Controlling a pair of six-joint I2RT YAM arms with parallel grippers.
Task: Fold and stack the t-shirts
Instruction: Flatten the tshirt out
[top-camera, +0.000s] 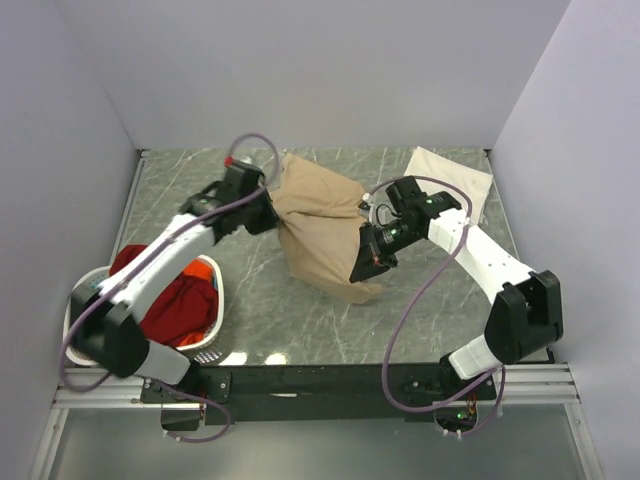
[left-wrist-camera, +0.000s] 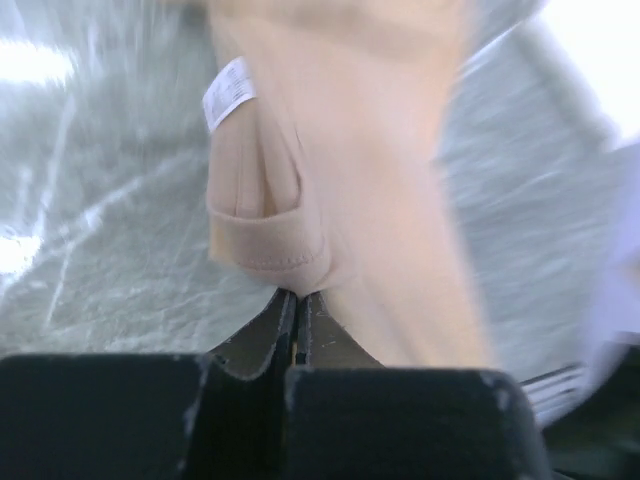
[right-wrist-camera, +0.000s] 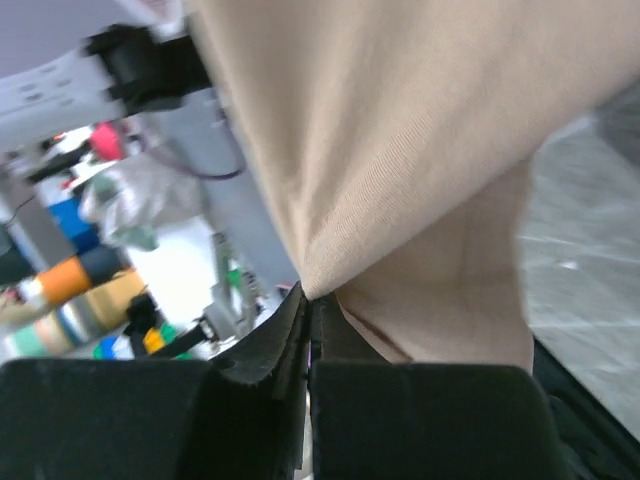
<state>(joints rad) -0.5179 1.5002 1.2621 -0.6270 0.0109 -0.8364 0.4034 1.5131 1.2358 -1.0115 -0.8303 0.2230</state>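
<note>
Worktop (top-camera: 270, 300): grey marble, walled on three sides.

Tan shirt (top-camera: 315, 225) sits mid-frame in the top view, bunched, strung between my two hands. Its long axis runs from upper centre down toward lower right, and the low tip looks to touch the worktop.

Basket (top-camera: 207, 268) is at lower left under the left arm, red shirt (top-camera: 180, 305) inside with a bit of orange at the rim. Well apart from the tan one.

Cream shirt (top-camera: 450, 175) is folded flat at upper right, so I read it as the stack. The right arm is nearer to it.

Left hand (top-camera: 265, 212) is on the tan shirt's left edge, fingers together and clamped on cloth. Right hand (top-camera: 366, 262) is on its right edge, lower in the frame, also clamped on cloth.

Key relation: the shirt lies between the hands, left grip higher in the frame than right. My call is that spreading it flat needs the hands drawn apart across that axis.

View differences:
- The top view shows both grips and the layout, but no finger detail.
- The left wrist view shows a hemmed fold pinched at the tips, plus a white label (left-wrist-camera: 228, 92) above. It's blurred.
- The right wrist view shows a cloth peak pinched at the tips, the rest draping up and right.

Can't tell how many layers either grip holds.
</note>
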